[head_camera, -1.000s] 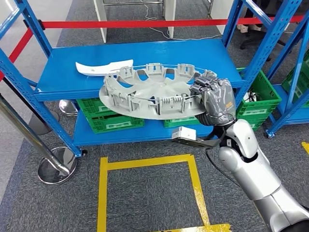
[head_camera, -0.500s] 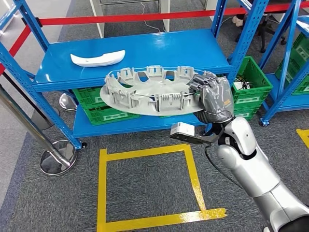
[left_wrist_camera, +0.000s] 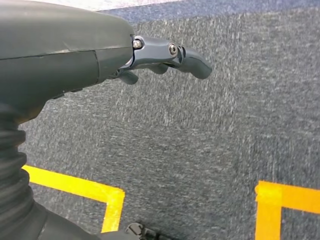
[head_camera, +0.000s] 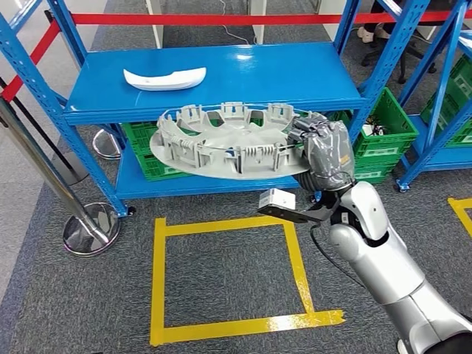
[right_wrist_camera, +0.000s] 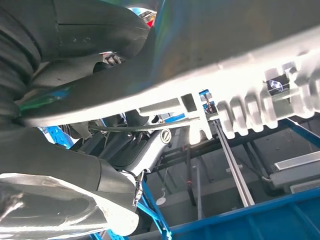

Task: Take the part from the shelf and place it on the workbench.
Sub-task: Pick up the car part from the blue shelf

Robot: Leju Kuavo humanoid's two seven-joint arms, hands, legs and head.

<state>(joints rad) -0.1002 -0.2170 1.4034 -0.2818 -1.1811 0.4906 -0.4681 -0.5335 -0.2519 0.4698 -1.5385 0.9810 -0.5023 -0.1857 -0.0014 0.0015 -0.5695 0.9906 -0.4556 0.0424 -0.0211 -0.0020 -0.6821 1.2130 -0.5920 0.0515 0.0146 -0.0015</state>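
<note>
Carrying the part is the step we judge to be in hand. From the head view, our right hand (head_camera: 325, 156), at centre right of the frame, grips the rim of the grey wheel cover (head_camera: 231, 144), which hangs roughly level at mid-frame in front of the blue shelf (head_camera: 234, 77), clear of its deck. A white curved piece (head_camera: 164, 77) lies on that deck at upper left. Yellow floor tape (head_camera: 158, 280) marks a square at the bottom centre.

From the left wrist view, our left hand (left_wrist_camera: 113, 55) hangs over grey carpet, fingers (left_wrist_camera: 188, 57) loosely curled and close together, holding nothing.

From the right wrist view, the cover's pale ribbed rim crosses the upper frame, with our fingers (right_wrist_camera: 124, 150) clamped beneath it.

No workbench is visible, so next we must turn away and find it, keeping the cover level.
</note>
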